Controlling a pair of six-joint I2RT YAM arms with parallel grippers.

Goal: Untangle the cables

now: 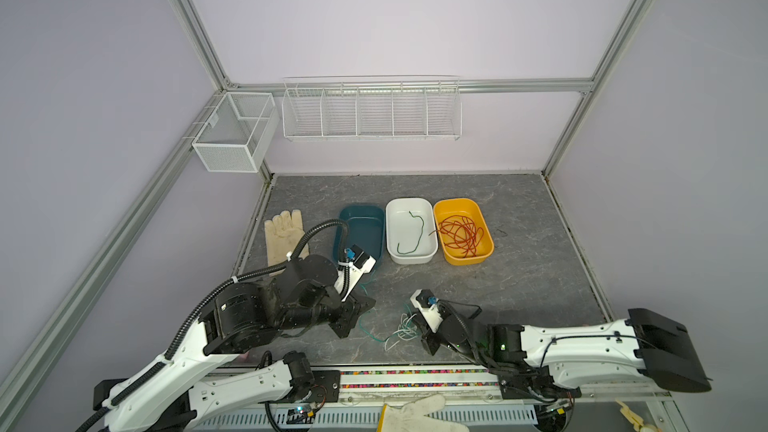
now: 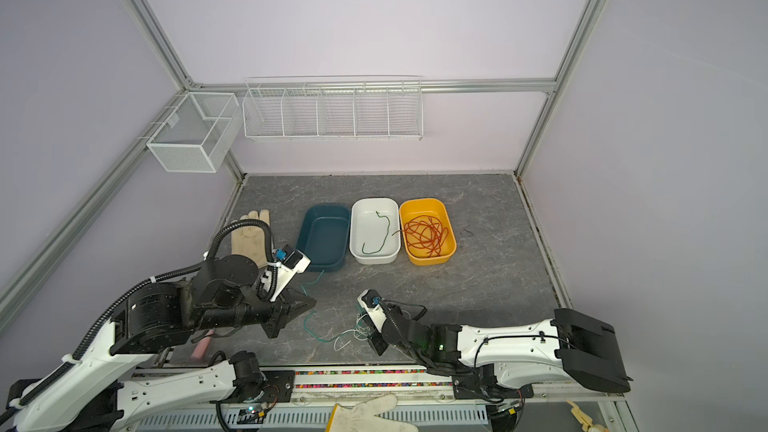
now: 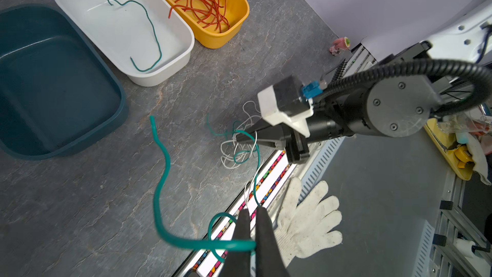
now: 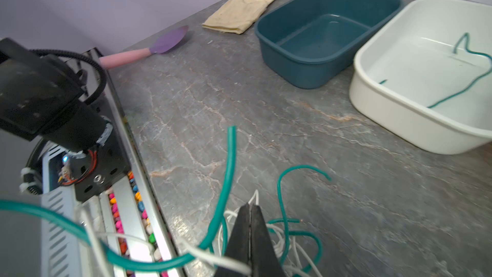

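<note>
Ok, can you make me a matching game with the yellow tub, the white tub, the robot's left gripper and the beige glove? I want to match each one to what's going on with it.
Things:
1. yellow tub
2. white tub
3. left gripper
4. beige glove

What's going on:
A. shut on the long green cable
B. lies flat beside the teal tub
C. red-orange cables piled inside
D. one short green cable inside

Pairs: 1-C, 2-D, 3-A, 4-B.

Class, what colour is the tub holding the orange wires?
The tub is yellow; clearest from the left wrist.
</note>
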